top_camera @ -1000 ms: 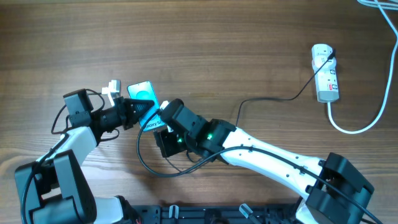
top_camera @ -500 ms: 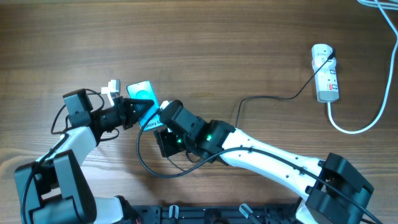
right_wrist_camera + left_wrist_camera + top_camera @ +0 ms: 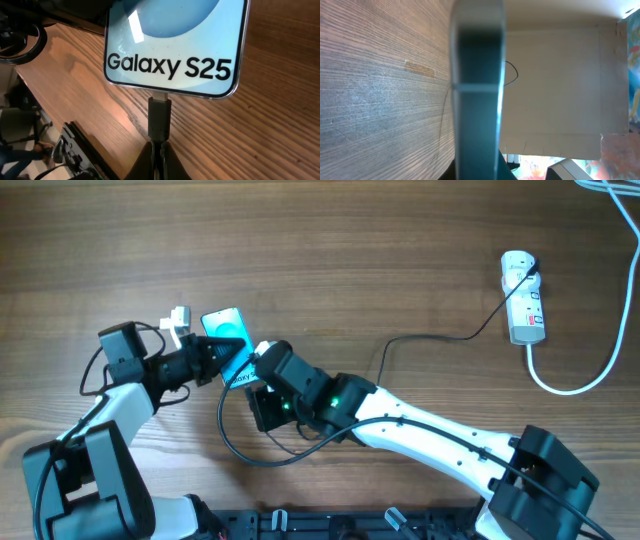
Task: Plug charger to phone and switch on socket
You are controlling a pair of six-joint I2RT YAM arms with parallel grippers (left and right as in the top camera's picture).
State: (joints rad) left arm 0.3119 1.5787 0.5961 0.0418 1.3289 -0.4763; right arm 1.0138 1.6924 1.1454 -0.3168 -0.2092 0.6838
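Now the right hand (image 3: 160, 152) pinches the thin black charger plug (image 3: 160, 119) against the flat cyan phone (image 3: 175, 45). The left hand (image 3: 218, 356) clamps it.

Table (image 3: 320, 250), prob. wood, w/ socket (image 3: 523, 298), charger (image 3: 450, 339)

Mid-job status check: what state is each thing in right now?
left gripper: shut on phone.
right gripper: shut on charger.
phone: screen lit, held by left gripper.
charger: tip at the phone's bottom port; seating unclear.
socket: charger plugged in; on or off, cannot tell.
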